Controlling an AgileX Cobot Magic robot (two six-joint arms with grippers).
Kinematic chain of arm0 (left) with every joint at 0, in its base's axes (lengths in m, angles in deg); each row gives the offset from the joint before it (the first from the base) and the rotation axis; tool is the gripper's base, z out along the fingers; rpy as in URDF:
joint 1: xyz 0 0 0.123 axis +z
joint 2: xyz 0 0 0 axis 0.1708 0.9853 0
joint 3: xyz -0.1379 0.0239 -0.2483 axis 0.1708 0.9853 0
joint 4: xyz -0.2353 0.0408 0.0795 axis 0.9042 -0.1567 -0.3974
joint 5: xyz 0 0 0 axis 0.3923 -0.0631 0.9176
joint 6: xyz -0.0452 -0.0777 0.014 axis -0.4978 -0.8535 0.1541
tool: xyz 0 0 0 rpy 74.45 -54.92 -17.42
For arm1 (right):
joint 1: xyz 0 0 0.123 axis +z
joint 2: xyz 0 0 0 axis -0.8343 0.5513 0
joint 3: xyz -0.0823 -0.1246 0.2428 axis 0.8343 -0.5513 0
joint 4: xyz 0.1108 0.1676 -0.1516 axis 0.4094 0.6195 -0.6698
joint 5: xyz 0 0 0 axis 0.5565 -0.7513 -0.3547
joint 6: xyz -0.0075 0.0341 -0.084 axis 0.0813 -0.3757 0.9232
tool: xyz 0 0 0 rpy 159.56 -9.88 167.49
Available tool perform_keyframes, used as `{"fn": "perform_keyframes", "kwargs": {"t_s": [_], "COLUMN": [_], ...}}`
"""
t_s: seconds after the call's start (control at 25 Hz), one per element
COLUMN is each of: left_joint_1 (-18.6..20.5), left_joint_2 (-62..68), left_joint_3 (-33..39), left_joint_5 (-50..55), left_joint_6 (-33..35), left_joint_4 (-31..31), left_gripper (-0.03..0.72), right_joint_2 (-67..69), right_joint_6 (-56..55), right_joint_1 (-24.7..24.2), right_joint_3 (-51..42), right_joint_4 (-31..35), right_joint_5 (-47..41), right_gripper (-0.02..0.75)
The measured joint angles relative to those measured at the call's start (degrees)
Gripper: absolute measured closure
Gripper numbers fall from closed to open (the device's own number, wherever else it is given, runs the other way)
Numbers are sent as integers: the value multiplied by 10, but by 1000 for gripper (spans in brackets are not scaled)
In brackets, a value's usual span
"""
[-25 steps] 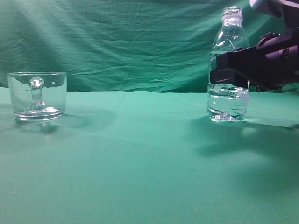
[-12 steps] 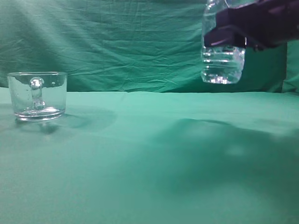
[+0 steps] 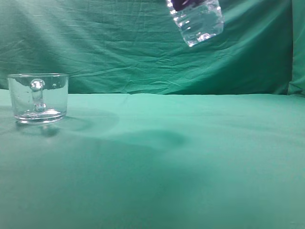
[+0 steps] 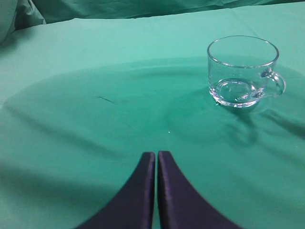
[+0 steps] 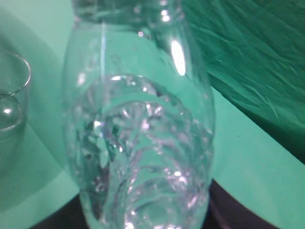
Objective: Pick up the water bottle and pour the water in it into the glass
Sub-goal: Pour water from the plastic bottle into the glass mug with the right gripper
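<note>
The clear ribbed water bottle [image 3: 198, 21] hangs high at the top of the exterior view, tilted, only its lower body showing; the dark right gripper [image 3: 183, 4] barely shows at the top edge. In the right wrist view the bottle [image 5: 138, 129] fills the frame, held between the dark fingers [image 5: 228, 210] low down, with water in it. The glass [image 3: 38, 97], a short clear mug with a handle, stands on the green cloth at the far left; it also shows in the left wrist view [image 4: 243, 71] and at the left edge of the right wrist view [image 5: 12, 95]. My left gripper [image 4: 156, 155] is shut and empty, above the cloth.
A green cloth [image 3: 190, 157] covers the table, and a wrinkled green backdrop [image 3: 109, 43] hangs behind it. The bottle's shadow [image 3: 152, 139] lies on the cloth near the middle.
The right gripper has lifted the bottle off the table, carried it up and to the left, and tilted it. The glass and left gripper have not moved.
</note>
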State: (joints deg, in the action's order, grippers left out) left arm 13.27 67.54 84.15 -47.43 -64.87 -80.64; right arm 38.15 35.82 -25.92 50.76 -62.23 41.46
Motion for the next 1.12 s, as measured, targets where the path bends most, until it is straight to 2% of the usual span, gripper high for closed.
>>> {"fn": "perform_keyframes", "kwargs": {"t_s": [0.16,0.24,0.56,0.84,1.12], "left_joint_1": [0,0,0,0,0], "left_joint_2": [0,0,0,0,0], "left_joint_3": [0,0,0,0,0], "left_joint_5": [0,0,0,0,0], "left_joint_6": [0,0,0,0,0], "left_joint_4": [0,0,0,0,0], "left_gripper": [688,688,688,688,688], "right_joint_2": [34,46,192,297,340], "right_joint_6": [12,14,18,19,18], "right_joint_1": [45,54,128,156,160], "right_joint_3": [84,103,266,359,377], "right_joint_4": [-10,-22,-139,-218,-329], "right_joint_5": [-93,-111,-234,-257,-253], "right_gripper": [428,428,428,428,428]}}
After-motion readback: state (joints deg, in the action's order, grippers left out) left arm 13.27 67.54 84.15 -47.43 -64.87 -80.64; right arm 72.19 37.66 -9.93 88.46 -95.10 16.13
